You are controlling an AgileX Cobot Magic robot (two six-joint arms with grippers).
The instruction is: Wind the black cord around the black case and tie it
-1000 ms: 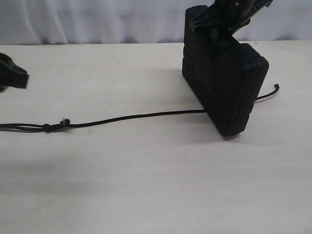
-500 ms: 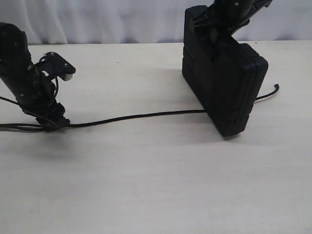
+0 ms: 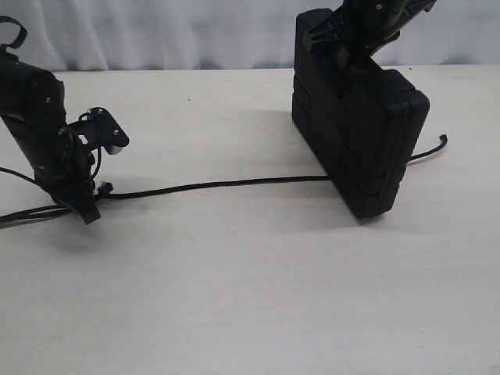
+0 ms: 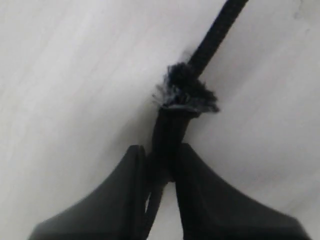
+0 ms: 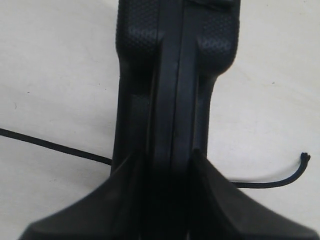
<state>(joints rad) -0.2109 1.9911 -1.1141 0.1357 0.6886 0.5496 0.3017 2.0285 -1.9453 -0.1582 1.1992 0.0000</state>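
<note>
The black case point(image 3: 359, 133) stands on edge at the right of the table, tilted, with my right gripper point(image 3: 344, 39) shut on its top edge; the wrist view shows the case point(image 5: 172, 75) clamped between both fingers. The black cord point(image 3: 219, 186) lies across the table from the left, passes under the case and ends in a blunt tip point(image 3: 444, 140) beyond it. At the left my left gripper point(image 3: 90, 205) is down on the table, shut on the cord point(image 4: 167, 145) just behind its frayed knot point(image 4: 187, 92).
A pale wooden table point(image 3: 250, 297) carries everything, with a white curtain point(image 3: 156, 31) behind its far edge. Smooth black robot cables point(image 3: 23, 212) trail off to the left beside the left arm.
The left arm came in from the left edge, dropped to the cord's knot and shut on it. The knot end has shifted slightly. The case and right gripper stayed still.
</note>
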